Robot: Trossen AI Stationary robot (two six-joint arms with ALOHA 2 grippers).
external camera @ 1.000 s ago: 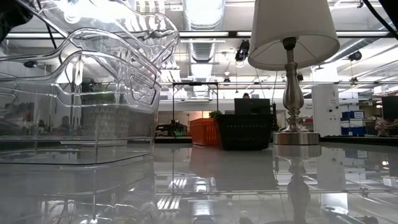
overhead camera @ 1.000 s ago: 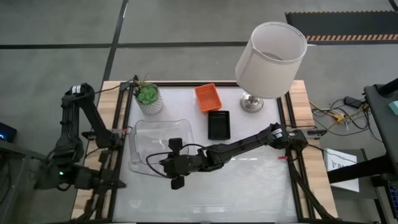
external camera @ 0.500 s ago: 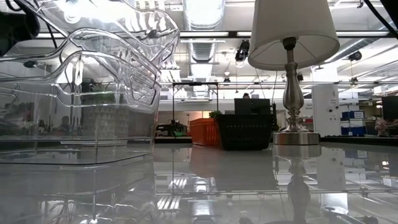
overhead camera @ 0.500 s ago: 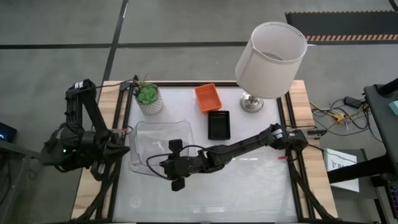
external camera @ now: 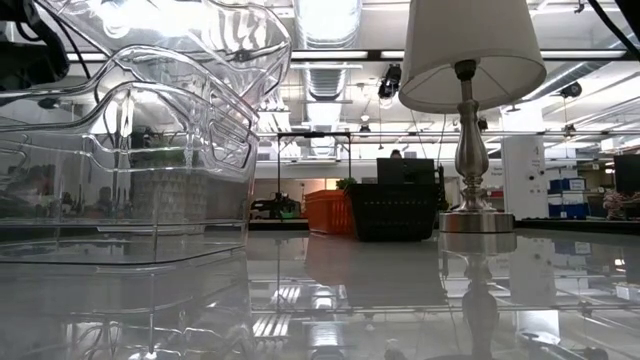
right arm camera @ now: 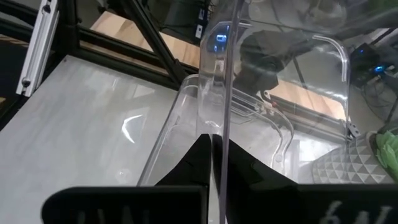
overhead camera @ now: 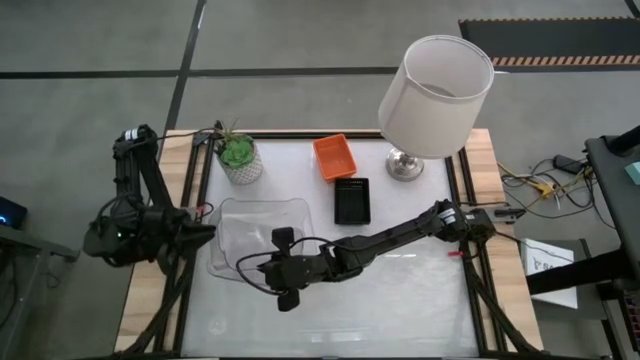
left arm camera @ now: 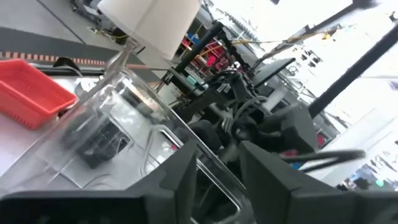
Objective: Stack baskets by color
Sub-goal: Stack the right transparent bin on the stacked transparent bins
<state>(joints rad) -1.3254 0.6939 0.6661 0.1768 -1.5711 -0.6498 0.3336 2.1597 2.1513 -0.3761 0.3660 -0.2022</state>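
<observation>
step in hand, as i read it: nesting the clear trays. right gripper [overhead camera: 262, 262] sits over the near-left part of the tabletop [overhead camera: 400, 300], its jaws pinched together on the thin wall of a clear tray [right arm camera: 225, 93]; the right wrist view shows that wall running straight up from between the closed fingers. this tray looks tilted above the others, not yet seated in the stack of clear trays [external camera: 130, 170].

left gripper [left arm camera: 217, 168] is at the stack's left edge, coming in from off the tabletop. jaws stand apart, a clear rim [left arm camera: 205, 180] lying in the gap between them; no clamp visible, so i take it as not gripping.

next move, judged: lower and level the held tray until it drops into the ones beneath, then let go. the left arm could steady the stack. the trays' slick, see-through walls make alignment hard to judge, and a skewed drop could jam.

count:
- clear trays: three rims layered in the low view.
- orange baskets: one footprint [overhead camera: 335, 157] at the far middle; i cannot tell how many are nested in it.
- black baskets: one footprint [overhead camera: 352, 200], just nearer than the orange one; the number nested is likewise unclear.
- lamp [overhead camera: 432, 95] one, potted plant [overhead camera: 238, 155] one, both at the far side, not part of the job.
</observation>
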